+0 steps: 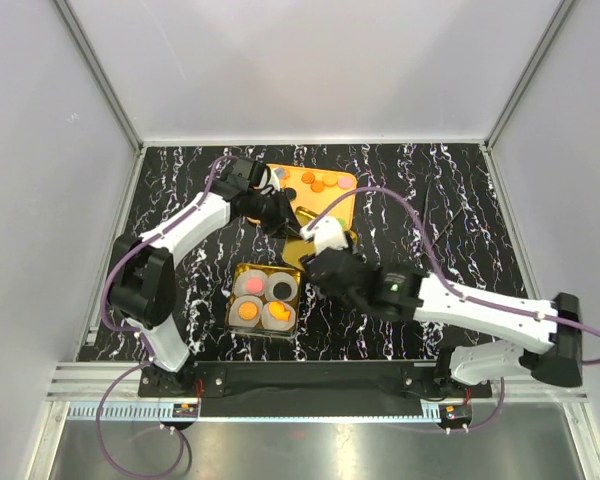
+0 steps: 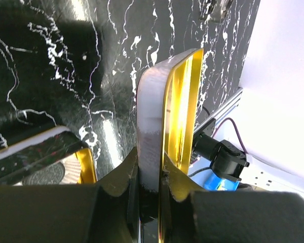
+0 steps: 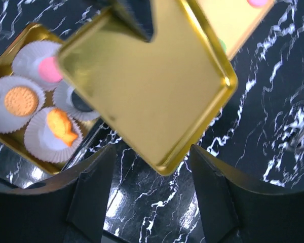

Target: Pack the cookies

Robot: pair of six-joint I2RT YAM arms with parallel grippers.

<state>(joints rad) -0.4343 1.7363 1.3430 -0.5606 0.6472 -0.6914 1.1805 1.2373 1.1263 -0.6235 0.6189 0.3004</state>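
1. Nearest the arm bases, an aluminium rail (image 1: 90,385) is seen along the near edge of the counter (image 1: 460,200).
2. Just beyond it, an open gold box (image 3: 12,48) is noted. Four paper cups (image 3: 2,119) are seated in it, and the cookies (image 3: 20,100) are placed one per cup: pink, round orange, fish-like orange, black. No empty cup is seen, so filling of this box is judged done.
3. The right end effector (image 3: 152,152) is held released above the counter, fingers wide apart, nothing between them.
4. A gold lid (image 3: 147,81) is held in the air between box and tray, overlapping the box's far corner in the right wrist view. It is clenched at one edge by the left end effector (image 2: 149,172). Closing the box is judged to be the step left.
5. Farther back, a gold tray (image 3: 233,23) is recorded with loose pieces on it: several orange, one pink, one green glimpsed. Whether these belong in this box cannot be told.
6. Counter: black, white-veined, glossy. Room: plain white walls (image 1: 310,70) in aluminium framing on three sides.
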